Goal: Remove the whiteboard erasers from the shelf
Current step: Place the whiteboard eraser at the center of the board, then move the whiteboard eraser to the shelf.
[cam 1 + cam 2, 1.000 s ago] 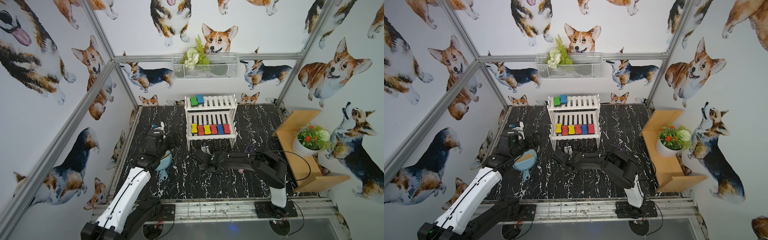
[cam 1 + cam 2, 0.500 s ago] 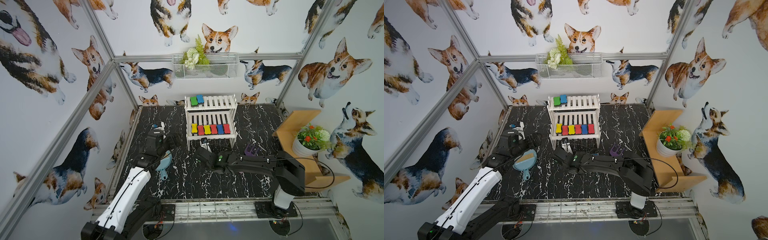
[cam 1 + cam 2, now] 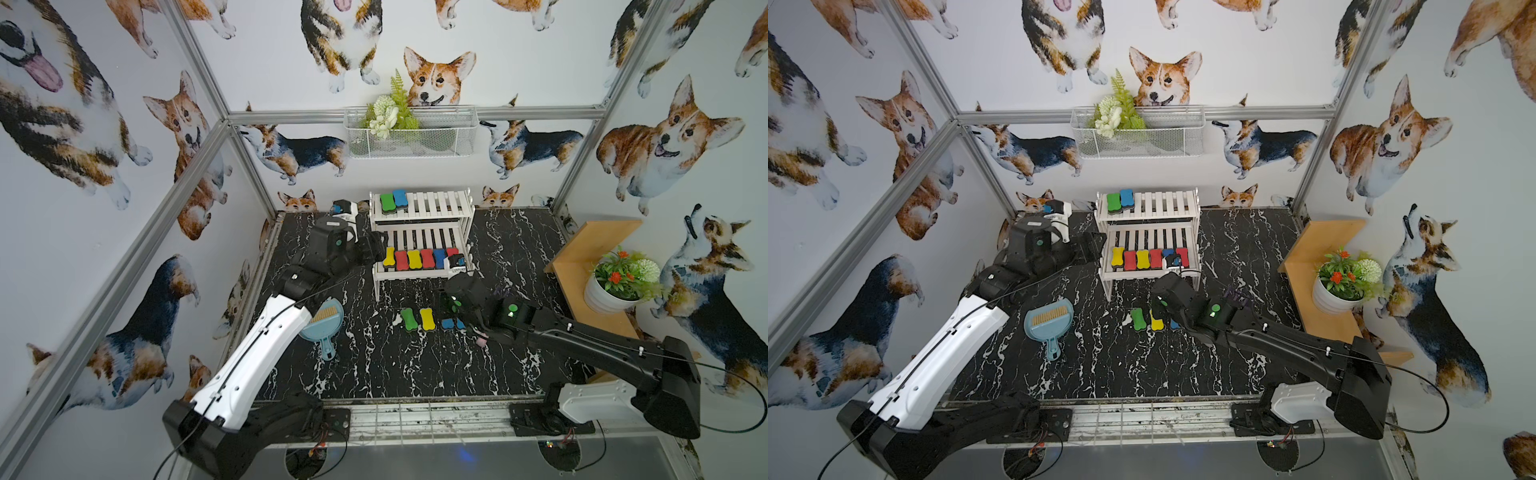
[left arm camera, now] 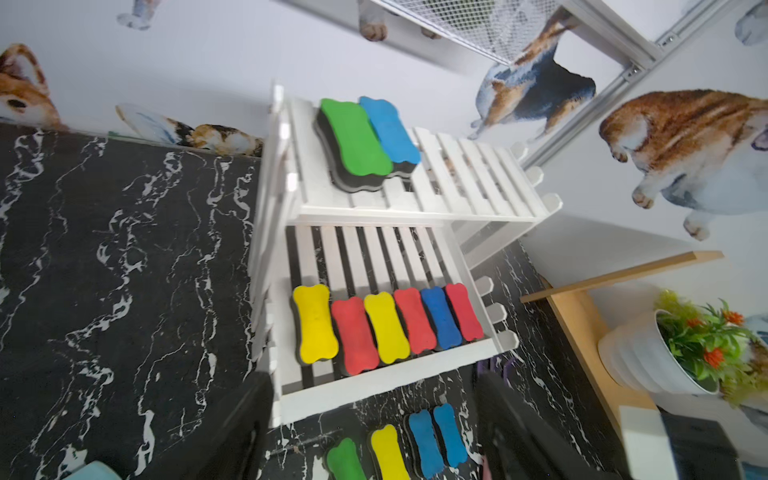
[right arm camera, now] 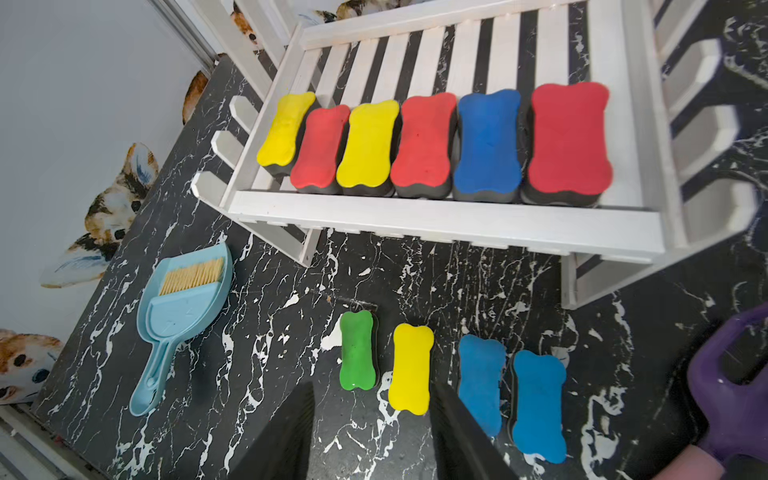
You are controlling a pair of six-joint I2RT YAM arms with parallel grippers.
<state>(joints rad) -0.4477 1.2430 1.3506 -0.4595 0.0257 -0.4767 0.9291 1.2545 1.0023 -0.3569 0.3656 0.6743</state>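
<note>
Grippers first: my left gripper (image 4: 372, 386) stands with its jaws apart and empty, near the nine o'clock side of the shelf (image 3: 419, 275). My right gripper (image 5: 372, 399) is parted too and holds nothing; it hangs over the table (image 3: 374, 365) at the shelf's six o'clock. Four whiteboard erasers (image 5: 410, 368) lie there in a row, clear of the shelf: green, yellow and two blue. Eight are not yet off. Six sit side by side along the lower tier's front edge, in the order yellow, red, yellow, red, blue, red, and a green and blue pair (image 4: 357, 141) rests at the nine o'clock end of the upper tier. I judge the job a third done, with the lower row the closer reach for both arms.
</note>
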